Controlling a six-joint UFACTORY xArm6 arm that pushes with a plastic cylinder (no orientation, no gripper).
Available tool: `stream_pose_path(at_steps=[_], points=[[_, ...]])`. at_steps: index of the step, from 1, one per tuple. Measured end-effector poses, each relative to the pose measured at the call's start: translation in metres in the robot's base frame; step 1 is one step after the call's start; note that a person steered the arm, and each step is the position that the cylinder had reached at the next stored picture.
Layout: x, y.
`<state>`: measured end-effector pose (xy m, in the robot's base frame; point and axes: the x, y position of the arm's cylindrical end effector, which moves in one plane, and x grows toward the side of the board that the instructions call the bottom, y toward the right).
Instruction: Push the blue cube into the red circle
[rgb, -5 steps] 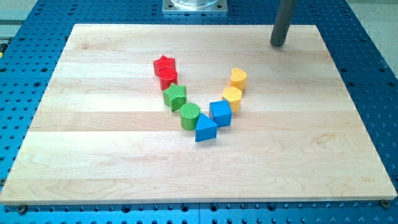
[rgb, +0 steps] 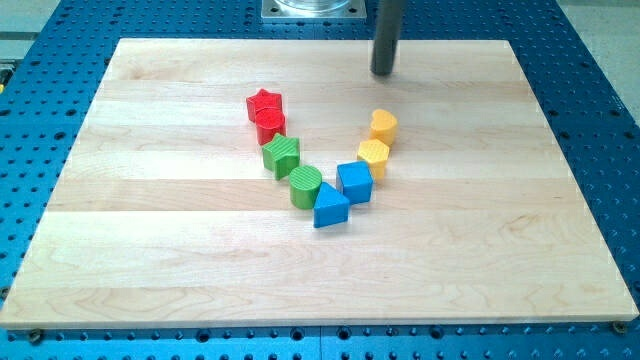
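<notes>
My tip (rgb: 383, 73) shifted toward view's left, now above yellow blocks (rgb: 383, 124). No pincer fitted; nothing held. Count: two red, two green, two blue, two yellow.

The view's top edge cuts off the rod (rgb: 387, 30) above my tip (rgb: 383, 73) and the metal base plate (rgb: 313, 10).

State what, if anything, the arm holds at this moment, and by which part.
Nothing is held. My tip stands clear near the view's top, above the yellow blocks, touching no block; the blue cube lies untouched.
</notes>
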<state>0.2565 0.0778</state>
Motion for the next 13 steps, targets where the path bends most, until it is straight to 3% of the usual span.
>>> stream_pose_path(at_steps=[5,7,9,10,12,13], points=[[0.189,-0.106],[0.241,-0.143],[0.308,-0.153],[0.362,-0.12],[0.349,-0.064],[0.294,-0.006]])
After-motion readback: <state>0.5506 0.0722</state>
